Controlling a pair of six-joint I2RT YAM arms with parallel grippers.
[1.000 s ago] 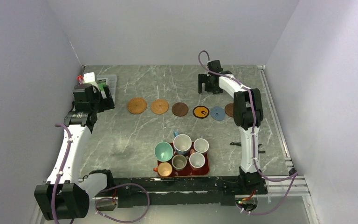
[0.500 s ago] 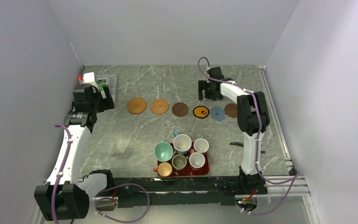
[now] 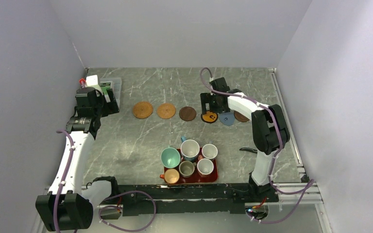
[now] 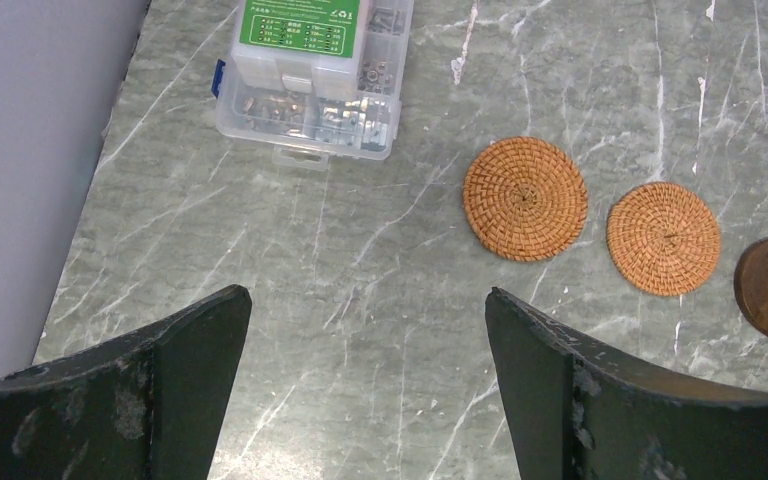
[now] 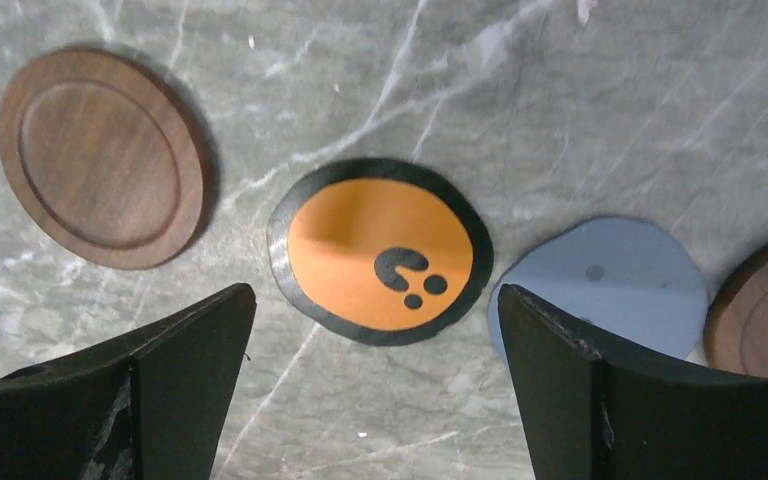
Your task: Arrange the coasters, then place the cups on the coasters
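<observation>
The right claw [image 5: 372, 320] hangs spread wide directly above the black coaster with the orange face [image 5: 380, 250]. Its fingers straddle the disc at 9 and 3 o'clock without touching it, and nothing is pinched. The left claw [image 4: 365, 300] is likewise spread and empty over the desk [image 4: 360, 380], with a clear parts box [image 4: 308, 75] at its 11 o'clock and the two woven tan coasters [image 4: 525, 198] at its 2 o'clock. Seen from above, all six coasters lie in a row across the far half of the desk. The cups [image 3: 190, 160] sit packed on the red tray [image 3: 215, 177] at 6 o'clock of that row, none yet on a coaster. The risk sits at the row's right end. The blue-grey coaster [image 5: 600, 285] lies just beside the black one at its 3 o'clock and looks flat. Its far edge meets or overlaps a dark brown coaster [image 5: 765, 300]; I cannot tell which. The other dark brown coaster [image 5: 100, 158], at 10 o'clock, has room. A descending right finger could catch the blue-grey disc and drag it. The thin black disc gives little edge to grip, so it may slip. Cups set on such crowded discs could clash.
</observation>
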